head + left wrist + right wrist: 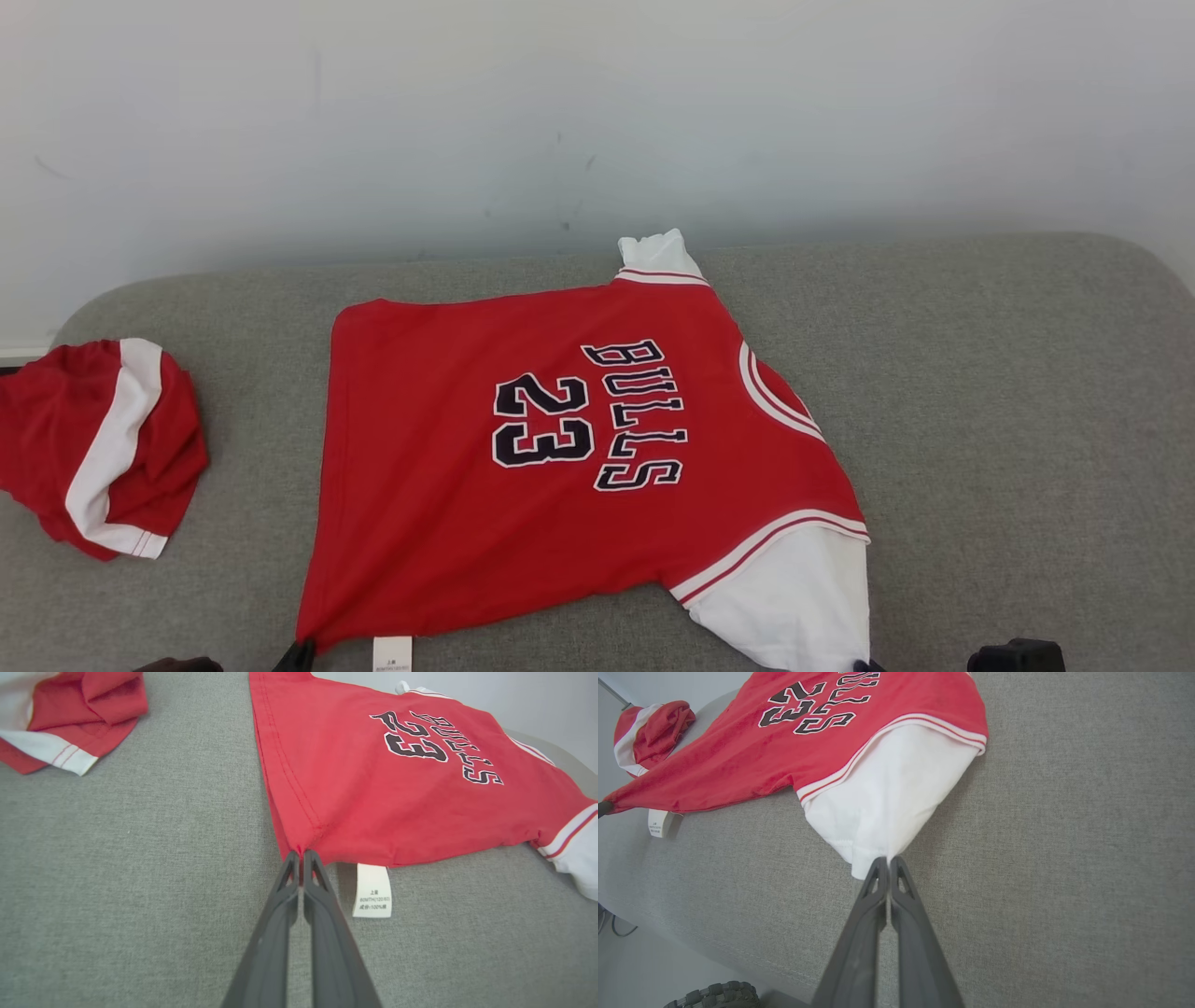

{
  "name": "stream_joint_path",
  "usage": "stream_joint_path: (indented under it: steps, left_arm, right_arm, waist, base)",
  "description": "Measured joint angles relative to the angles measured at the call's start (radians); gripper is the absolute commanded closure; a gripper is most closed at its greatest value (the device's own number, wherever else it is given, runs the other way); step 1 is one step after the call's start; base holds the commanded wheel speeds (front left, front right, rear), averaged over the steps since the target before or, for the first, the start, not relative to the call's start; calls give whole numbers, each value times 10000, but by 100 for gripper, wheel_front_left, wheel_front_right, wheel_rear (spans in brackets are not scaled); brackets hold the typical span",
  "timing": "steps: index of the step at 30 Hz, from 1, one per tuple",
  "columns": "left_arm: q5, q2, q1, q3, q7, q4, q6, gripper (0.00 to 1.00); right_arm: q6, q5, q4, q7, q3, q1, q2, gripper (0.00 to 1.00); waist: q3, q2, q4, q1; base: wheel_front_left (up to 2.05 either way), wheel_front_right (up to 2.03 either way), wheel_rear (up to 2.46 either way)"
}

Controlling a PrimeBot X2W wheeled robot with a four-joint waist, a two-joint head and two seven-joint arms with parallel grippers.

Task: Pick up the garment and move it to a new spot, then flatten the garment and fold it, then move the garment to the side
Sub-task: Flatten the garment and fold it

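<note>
Grey fabric-covered table, white wall behind. Red jersey lies flat mid-table, long axis left-right, collar right, hem left. My left gripper pinches its near-left hem corner; my right gripper pinches the near white sleeve's cuff. Bunched red-white garment at far left.

Dark grey twin-finger grippers
Left gripper and right gripper rise from bottom centre of each wrist frame: long, matte fingers, tapering, with a triangular cut-out near each tip.
</note>
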State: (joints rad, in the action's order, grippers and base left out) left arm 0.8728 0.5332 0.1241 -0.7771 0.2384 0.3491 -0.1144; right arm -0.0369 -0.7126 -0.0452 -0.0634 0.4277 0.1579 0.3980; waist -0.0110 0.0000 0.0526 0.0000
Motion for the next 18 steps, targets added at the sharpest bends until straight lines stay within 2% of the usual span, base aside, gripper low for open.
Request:
stream_joint_path:
  steps: [18]
  left_arm:
    - [-17,31,0,171,-194,-242,-86,100]
  right_arm:
    - [-161,0,75,-226,-2,-32,-2,100]
  waist:
    - [127,0,24,0]
  base:
    - [0,0,0]
